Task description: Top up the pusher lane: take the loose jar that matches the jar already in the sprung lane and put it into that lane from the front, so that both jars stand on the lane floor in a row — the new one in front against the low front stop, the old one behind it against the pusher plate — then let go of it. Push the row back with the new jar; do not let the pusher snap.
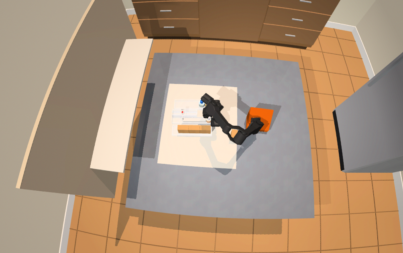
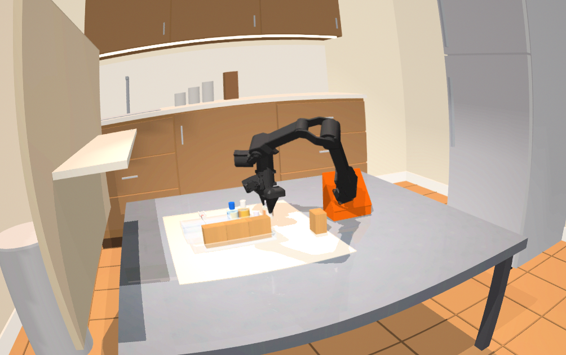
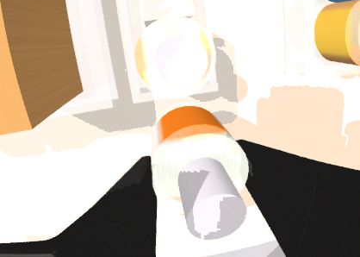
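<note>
My gripper (image 1: 214, 123) (image 2: 267, 209) (image 3: 193, 156) is shut on a jar (image 3: 200, 173) with an orange body, a pale label reading APRICOT and a grey cap. The jar looks upright between the fingers, raised in front of the sprung lane's front end. The lane jar (image 1: 208, 119) (image 2: 255, 213) (image 3: 174, 57) stands at the lane's front, just ahead of the held jar; in the wrist view its top is washed out by glare. The front stop and pusher plate are hard to make out. In the top view the gripper hides the held jar.
A row of wooden blocks (image 1: 193, 129) (image 2: 236, 230) (image 3: 47, 51) flanks the lane. A blue-capped jar (image 1: 201, 103) (image 2: 231, 212) and an amber jar (image 2: 243, 212) (image 3: 333, 34) stand on the lane's other side. A loose block (image 1: 234, 133) (image 2: 318, 221) stands near the orange base (image 2: 346, 212).
</note>
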### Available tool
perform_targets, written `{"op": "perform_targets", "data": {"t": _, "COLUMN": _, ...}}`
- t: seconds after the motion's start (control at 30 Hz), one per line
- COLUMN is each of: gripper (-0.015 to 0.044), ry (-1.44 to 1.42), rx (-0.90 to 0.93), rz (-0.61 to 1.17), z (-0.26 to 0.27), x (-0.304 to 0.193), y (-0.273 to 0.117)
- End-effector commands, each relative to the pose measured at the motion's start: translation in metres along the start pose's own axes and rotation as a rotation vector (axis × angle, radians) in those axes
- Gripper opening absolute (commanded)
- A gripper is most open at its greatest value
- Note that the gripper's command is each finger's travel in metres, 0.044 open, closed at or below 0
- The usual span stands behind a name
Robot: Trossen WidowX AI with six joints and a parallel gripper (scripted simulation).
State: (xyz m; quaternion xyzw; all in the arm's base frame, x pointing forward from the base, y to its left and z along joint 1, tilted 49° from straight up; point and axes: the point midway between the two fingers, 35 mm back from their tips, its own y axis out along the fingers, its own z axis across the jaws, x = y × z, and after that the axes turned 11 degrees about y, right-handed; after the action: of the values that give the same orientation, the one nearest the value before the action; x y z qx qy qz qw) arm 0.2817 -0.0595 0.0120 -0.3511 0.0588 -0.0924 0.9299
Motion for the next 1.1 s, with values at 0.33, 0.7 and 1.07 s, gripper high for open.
{"op": "perform_targets", "data": {"t": 0.33, "gripper": 0.0000, "ry": 0.004, "rx": 0.006, "rz": 0.000, "z": 0.001, "x": 0.002, "y": 0.010}}
{"op": "perform_targets", "data": {"t": 0.7, "gripper": 0.0000, "ry": 0.004, "rx": 0.006, "rz": 0.000, "z": 0.002, "x": 0.007, "y": 0.011}}
{"op": "perform_targets", "data": {"t": 1.07, "gripper": 0.0000, "ry": 0.004, "rx": 0.006, "rz": 0.000, "z": 0.003, "x": 0.012, "y": 0.011}}
